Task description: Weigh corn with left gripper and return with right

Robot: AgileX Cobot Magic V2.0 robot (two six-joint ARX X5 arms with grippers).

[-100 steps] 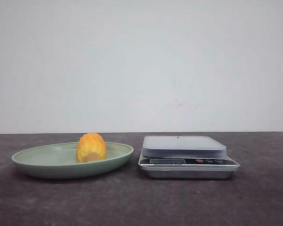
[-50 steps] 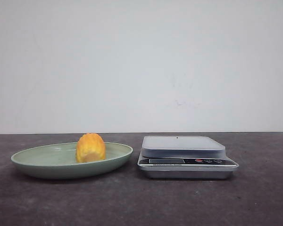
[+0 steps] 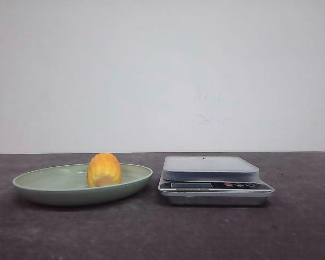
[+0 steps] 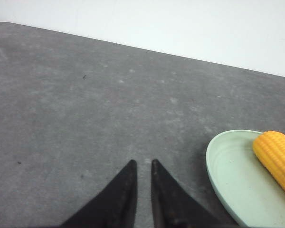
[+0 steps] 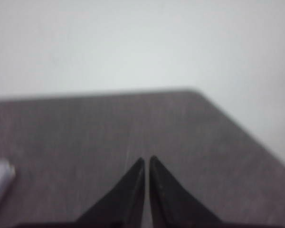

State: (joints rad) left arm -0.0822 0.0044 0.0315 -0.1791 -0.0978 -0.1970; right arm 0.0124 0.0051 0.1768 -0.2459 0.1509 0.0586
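Jaws of left gripper [image 4: 142, 164] nearly closed, empty; corn [image 4: 277, 159] cut off.

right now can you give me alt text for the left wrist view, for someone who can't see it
The left gripper hangs over bare dark grey table, its two black pointed fingers nearly together and holding nothing. Off to one side, a yellow-orange corn piece lies in a pale green plate, both cut off by the frame edge; a white wall runs behind.
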